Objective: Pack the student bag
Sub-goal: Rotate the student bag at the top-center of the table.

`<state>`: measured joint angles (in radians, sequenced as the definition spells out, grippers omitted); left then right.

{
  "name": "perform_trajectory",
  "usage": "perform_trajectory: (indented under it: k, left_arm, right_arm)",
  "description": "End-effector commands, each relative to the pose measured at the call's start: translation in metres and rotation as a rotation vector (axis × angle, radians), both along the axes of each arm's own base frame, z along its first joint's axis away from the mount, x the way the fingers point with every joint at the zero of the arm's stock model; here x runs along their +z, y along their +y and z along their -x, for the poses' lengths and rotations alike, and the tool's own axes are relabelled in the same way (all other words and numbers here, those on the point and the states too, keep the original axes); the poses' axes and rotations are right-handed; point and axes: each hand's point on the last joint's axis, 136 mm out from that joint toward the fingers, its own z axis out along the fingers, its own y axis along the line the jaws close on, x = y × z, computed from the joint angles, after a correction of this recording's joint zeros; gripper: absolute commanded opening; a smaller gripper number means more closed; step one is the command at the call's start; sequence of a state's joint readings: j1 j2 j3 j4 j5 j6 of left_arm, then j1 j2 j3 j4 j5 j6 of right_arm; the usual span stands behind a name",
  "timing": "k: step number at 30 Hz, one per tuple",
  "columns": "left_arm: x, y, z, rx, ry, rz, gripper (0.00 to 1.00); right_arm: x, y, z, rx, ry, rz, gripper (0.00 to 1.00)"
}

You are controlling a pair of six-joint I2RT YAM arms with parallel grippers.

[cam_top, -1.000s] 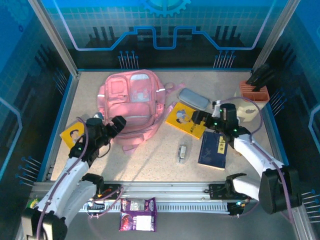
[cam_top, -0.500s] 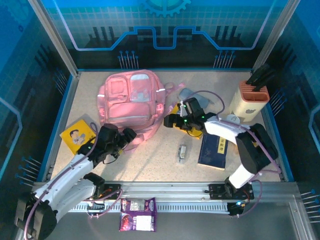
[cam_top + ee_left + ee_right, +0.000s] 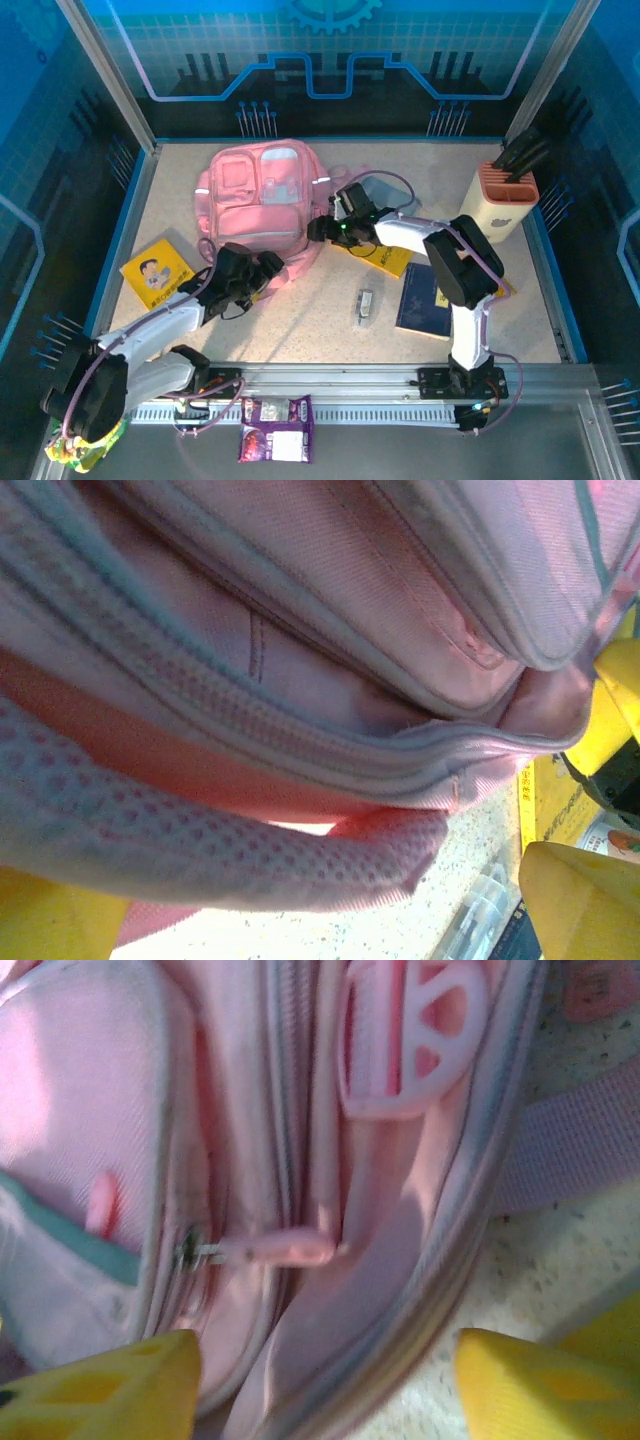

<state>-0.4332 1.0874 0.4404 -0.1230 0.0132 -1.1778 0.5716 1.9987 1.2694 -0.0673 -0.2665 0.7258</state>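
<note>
The student bag point(image 3: 262, 198) is a big pink backpack lying flat at the back left of the table. My left gripper point(image 3: 262, 270) sits at its near edge, open, with a pink mesh strap point(image 3: 250, 850) lying across the gap between its yellow fingers point(image 3: 585, 900). My right gripper point(image 3: 325, 228) is at the bag's right near corner. Its yellow fingertips point(image 3: 110, 1390) stand apart on either side of the bag's piped side edge point(image 3: 400, 1290), not pressing it. A pink zip pull point(image 3: 290, 1250) lies just beyond them.
A yellow book point(image 3: 155, 272) lies left of the left arm, another yellow book point(image 3: 388, 260) under the right arm. A blue book point(image 3: 425, 300) and a small clear item point(image 3: 365, 305) lie front right. An orange-topped pen holder point(image 3: 500, 200) stands back right.
The right arm has swung left from beside the blue book to the bag's right corner, its jaws narrowing. The left gripper has come down, rightward and frontward, to the bag's near edge.
</note>
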Motion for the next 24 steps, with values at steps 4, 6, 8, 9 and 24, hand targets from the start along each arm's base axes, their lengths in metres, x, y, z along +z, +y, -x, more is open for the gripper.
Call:
perform_trajectory:
  k: [4, 6, 8, 9, 24]
  left_arm:
    - [-0.006, 0.011, -0.022, 0.009, -0.027, -0.061, 0.99]
    - [-0.010, 0.020, -0.027, 0.026, -0.022, -0.077, 0.99]
    - [-0.013, 0.028, -0.034, 0.033, -0.023, -0.069, 0.99]
    - [-0.014, 0.033, -0.039, 0.039, -0.021, -0.064, 0.99]
    - [0.016, 0.126, -0.092, 0.184, -0.098, -0.193, 0.99]
  right_arm:
    - [-0.003, 0.008, -0.003, 0.027, 0.005, 0.020, 0.37]
    - [-0.002, 0.008, 0.004, 0.038, 0.007, 0.016, 0.22]
    - [-0.001, 0.008, 0.012, 0.049, 0.000, 0.020, 0.08]
    - [-0.002, 0.008, 0.017, 0.057, -0.003, 0.024, 0.03]
    - [0.055, 0.104, 0.083, 0.201, -0.124, -0.018, 0.27]
